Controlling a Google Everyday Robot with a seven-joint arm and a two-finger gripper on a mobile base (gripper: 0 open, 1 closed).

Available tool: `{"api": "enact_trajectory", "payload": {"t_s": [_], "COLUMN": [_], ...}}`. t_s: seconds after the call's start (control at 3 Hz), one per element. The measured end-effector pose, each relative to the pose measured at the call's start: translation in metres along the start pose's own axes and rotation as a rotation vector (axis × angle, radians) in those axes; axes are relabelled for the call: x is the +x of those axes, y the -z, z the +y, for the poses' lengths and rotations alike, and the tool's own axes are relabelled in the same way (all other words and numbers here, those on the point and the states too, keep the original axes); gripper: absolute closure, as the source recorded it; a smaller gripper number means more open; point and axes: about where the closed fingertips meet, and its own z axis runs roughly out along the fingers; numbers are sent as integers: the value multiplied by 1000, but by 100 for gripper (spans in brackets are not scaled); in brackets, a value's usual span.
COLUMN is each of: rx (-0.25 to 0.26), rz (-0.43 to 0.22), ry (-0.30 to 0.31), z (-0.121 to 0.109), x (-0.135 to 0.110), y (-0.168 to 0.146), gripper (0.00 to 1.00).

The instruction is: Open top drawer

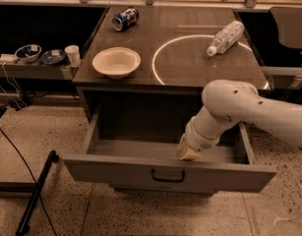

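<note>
The top drawer is a wide grey drawer under the dark tabletop. It stands pulled far out, its inside bare and its small black handle at the front centre. My white arm reaches in from the right. My gripper sits inside the drawer, just behind the front panel and a little right of the handle. The lower drawer is mostly hidden beneath the open one.
On the tabletop are a white bowl, a tipped blue can and a plastic bottle lying on its side. A side shelf at the left holds small bowls and a cup. A black stand leg lies on the floor.
</note>
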Motion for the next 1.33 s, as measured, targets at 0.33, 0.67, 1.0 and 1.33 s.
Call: {"api": "enact_trajectory", "payload": {"t_s": [0.33,0.67,1.0,1.33], "rx": [-70,-133,-135,-15], "rz": [-51,-128,-251,-377], "ry": [24,40,10,-38], "z": [40,68,72,55], "x": [-2,-11,-15,-3], "y": [9,19,39,92], "gripper": [100,100,100,100]}}
